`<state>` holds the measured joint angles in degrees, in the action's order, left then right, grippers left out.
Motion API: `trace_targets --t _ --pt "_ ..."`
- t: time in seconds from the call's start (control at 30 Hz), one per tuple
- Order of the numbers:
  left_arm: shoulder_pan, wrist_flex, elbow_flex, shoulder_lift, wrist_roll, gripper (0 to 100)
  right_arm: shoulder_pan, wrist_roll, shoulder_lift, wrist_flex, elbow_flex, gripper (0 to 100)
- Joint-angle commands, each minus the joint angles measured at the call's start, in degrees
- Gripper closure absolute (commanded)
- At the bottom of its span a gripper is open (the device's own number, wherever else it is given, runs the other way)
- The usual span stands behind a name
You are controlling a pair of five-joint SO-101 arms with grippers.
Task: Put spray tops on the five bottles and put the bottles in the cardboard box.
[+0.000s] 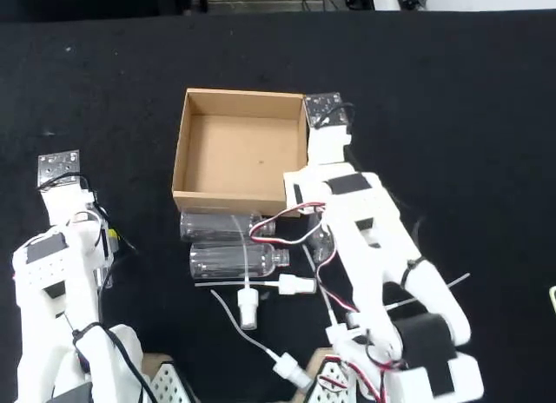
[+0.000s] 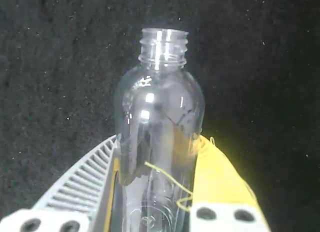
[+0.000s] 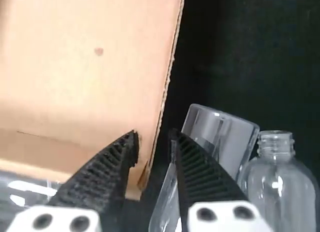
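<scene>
One clear, uncapped bottle [image 2: 160,107] is pinched between the fingers of the left claw [image 2: 157,154]. The right claw [image 3: 152,142] hangs slightly parted, gripping nothing, at a corner of the cardboard box [image 3: 90,67], an open-necked bottle [image 3: 274,174] near. From above, the box's floor lies bare; two lying bottles [image 1: 234,260] rest before it, several spray tops [image 1: 295,286] loose nearby.

You have even light from above on the black table [image 1: 486,116], which swallows nearly every shadow. Small white glints sit on the clear bottle [image 2: 159,122] in your left wrist view. The cardboard box [image 3: 75,67] wall is lit brightly and evenly.
</scene>
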<state>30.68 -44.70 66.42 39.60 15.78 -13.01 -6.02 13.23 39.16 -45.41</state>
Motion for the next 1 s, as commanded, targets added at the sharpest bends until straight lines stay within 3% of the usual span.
trace_targets --t 0.0,0.17,0.43,0.63,0.97 --pt "-1.1 1.0 1.2 0.1 -0.9 97 1.2 1.5 -2.1 -2.8 4.3 90.7" --pt "-3.2 1.0 1.5 0.0 -0.9 97 1.2 9.7 -5.5 -2.9 6.7 99.0" --pt "-5.0 1.0 1.5 -0.4 -0.8 97 1.3 17.8 -5.8 -2.8 6.5 98.8" --pt "-5.1 1.0 1.5 -0.4 -0.8 97 3.6 21.6 -4.8 2.5 8.3 98.8" --pt "-5.1 1.1 1.5 -0.4 -0.8 97 5.1 23.3 -4.8 2.5 8.3 98.8"
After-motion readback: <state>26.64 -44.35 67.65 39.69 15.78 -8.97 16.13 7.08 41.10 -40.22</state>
